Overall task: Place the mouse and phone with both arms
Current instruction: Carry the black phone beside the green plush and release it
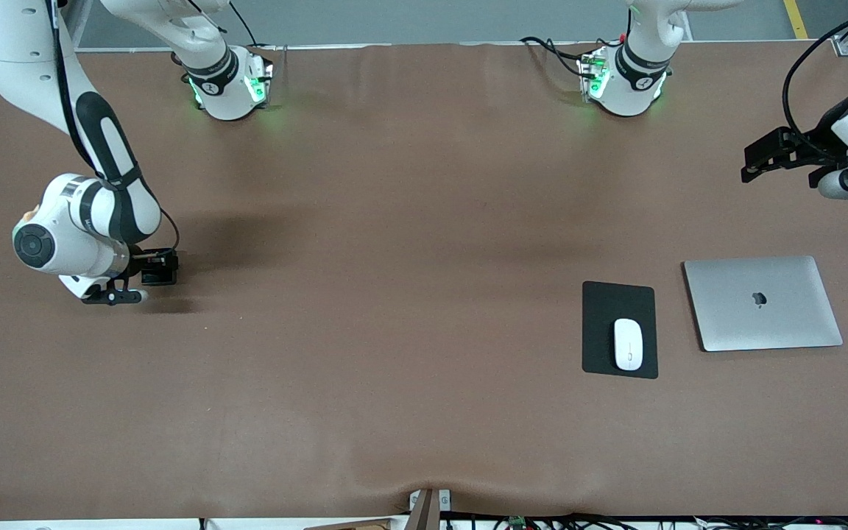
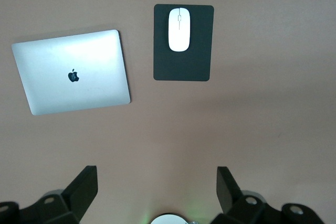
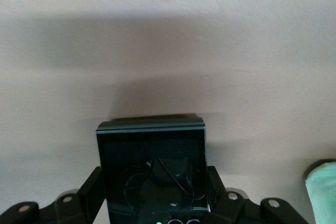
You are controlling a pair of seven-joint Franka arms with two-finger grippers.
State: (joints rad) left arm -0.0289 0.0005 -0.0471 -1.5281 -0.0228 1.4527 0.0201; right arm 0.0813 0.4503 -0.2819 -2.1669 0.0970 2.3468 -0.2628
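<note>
Mouse (image 1: 628, 344) is seen lying on a black pad (image 1: 619, 302), beside a closed silver laptop (image 1: 762, 302), toward the left arm's end of the desk (image 1: 394, 258). The phone (image 3: 152, 169) is pinched by the right hand (image 1: 152, 269); the left hand (image 2: 157, 192) is held spread, waiting.

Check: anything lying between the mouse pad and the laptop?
Nothing. The front view shows only a bare strip of brown table between the mouse pad, which carries the mouse, and the closed laptop.
</note>
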